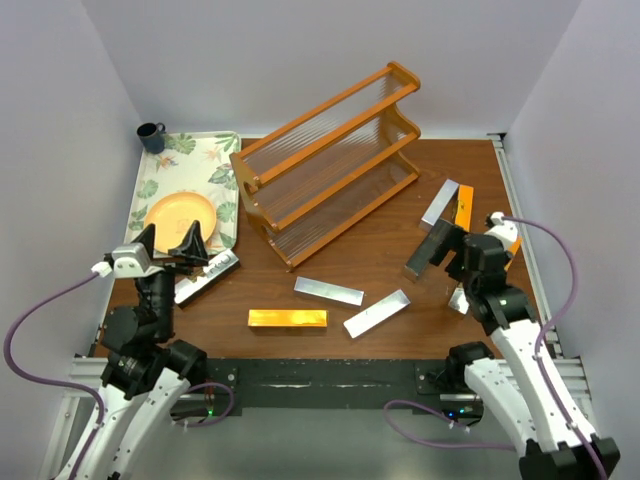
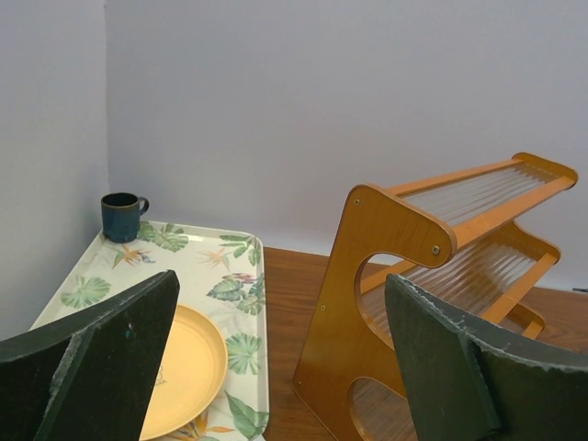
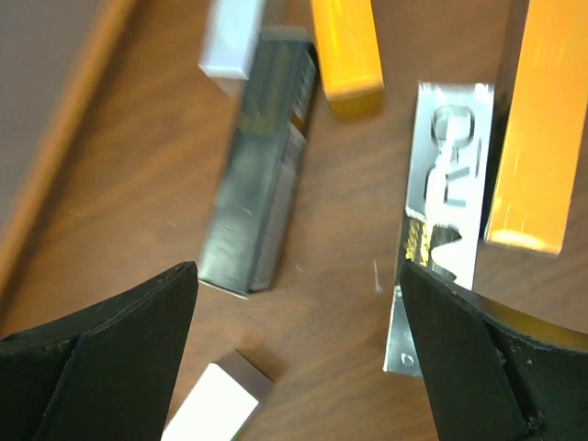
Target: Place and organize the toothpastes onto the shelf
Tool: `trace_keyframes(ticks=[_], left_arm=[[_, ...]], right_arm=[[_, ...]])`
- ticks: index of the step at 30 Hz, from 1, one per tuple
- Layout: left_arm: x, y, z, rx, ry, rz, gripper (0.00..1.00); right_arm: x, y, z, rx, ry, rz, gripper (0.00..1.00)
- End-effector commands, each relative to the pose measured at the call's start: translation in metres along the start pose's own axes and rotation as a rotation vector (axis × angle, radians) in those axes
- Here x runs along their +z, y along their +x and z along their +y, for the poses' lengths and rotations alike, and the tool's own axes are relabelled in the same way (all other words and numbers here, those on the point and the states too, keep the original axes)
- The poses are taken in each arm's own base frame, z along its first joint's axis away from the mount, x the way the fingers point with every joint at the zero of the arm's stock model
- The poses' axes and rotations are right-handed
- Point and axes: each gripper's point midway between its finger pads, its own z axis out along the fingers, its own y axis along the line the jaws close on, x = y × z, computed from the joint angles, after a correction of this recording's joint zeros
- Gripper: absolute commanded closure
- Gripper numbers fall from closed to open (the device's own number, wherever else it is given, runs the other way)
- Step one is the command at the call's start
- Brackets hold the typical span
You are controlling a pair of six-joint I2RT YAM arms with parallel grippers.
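The brown worktop (image 1: 385,250) carries everything. The biggest thing on it is the orange wooden shelf (image 1: 330,165), which stands at the back, turned at a slant. It is one shelf with three steps, and all three are bare, so I think the job has not begun. Left of it lies one flowery tray (image 1: 215,150) with one yellow plate (image 1: 180,215) on it. The toothpaste boxes (image 1: 328,290) all lie flat on the worktop, in front of the shelf and to its right, pointing every which way. I count nine: five silver, three orange-gold boxes (image 1: 288,318) and one dark grey box (image 3: 257,184). One silver box is partly hidden under the right arm. One dark blue mug (image 1: 152,136) sits by the tray's far corner. The right tool (image 3: 299,276) hangs over the right-hand bunch, spread wide and holding nothing, probably so it can fit around the dark grey box. The left tool (image 2: 282,278) is wide too, holds nothing, and sits above the tray's near edge, facing the shelf.
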Motion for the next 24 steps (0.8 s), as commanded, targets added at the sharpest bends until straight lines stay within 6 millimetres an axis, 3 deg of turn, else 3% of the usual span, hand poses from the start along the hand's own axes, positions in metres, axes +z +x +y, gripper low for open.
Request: trace_keyframes(ticks=[1,6,13,24], left_arm=[[-0.002,-0.014,0.001,-0.024,-0.005,-0.04,0.0],[-0.002,-0.014,0.002,-0.027,-0.006,-0.041,0.0],[-0.002,-0.013,0.002,-0.026,-0.006,-0.037,0.0],[-0.004,-0.016,0.003,-0.032,-0.006,-0.049,0.0]], right_arm=[[0.022,0.013,0.0,0.095,0.055,-0.001,0.05],[0.033,0.021,0.009,0.065,0.088,-0.025,0.06],[0.043,0.029,0.041,-0.018,0.124,-0.05,0.07],[0.068,0.059,0.053,-0.045,0.176,0.001,0.2]])
